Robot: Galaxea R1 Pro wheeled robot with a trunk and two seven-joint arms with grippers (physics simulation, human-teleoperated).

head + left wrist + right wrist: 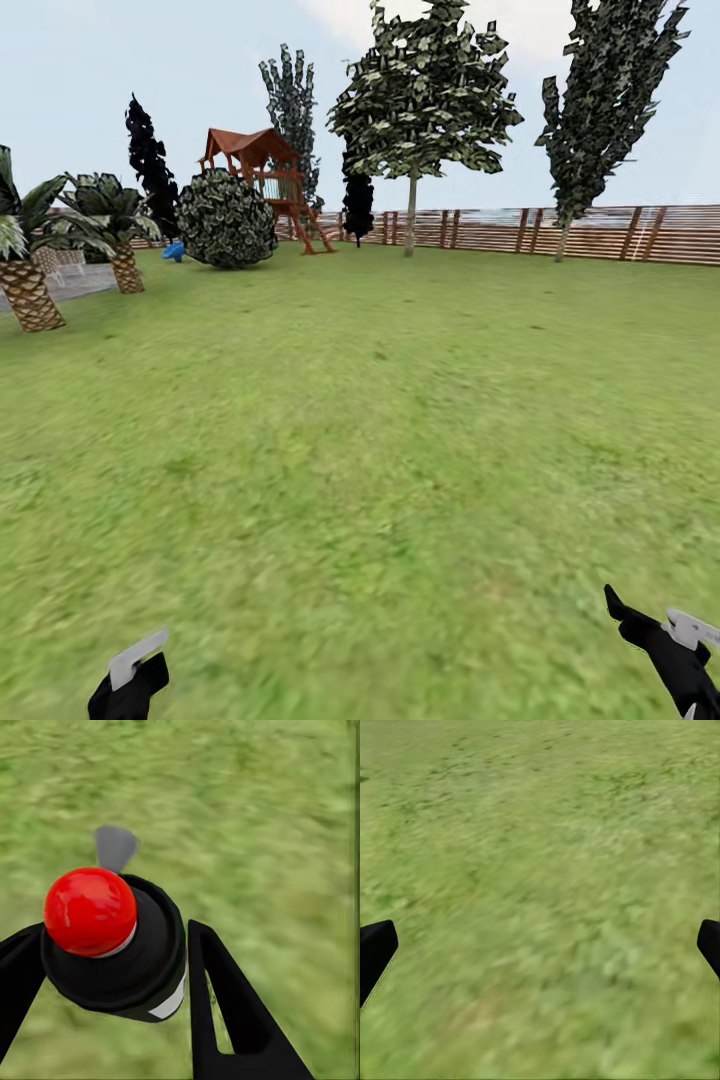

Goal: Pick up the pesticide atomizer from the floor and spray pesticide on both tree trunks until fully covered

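Sprayer (112, 945) clamped in my left gripper (105, 967); right gripper (540, 945) spread, bare.
Both trees (425, 110) stand far off by the fence (600, 233), trunks seemingly unsprayed.

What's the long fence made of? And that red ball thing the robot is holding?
The fence looks like brown wood: flat horizontal slats on darker posts, matte. The red ball looks like glossy plastic, judging by its bright highlights; it tops a black matte body held in the left gripper.
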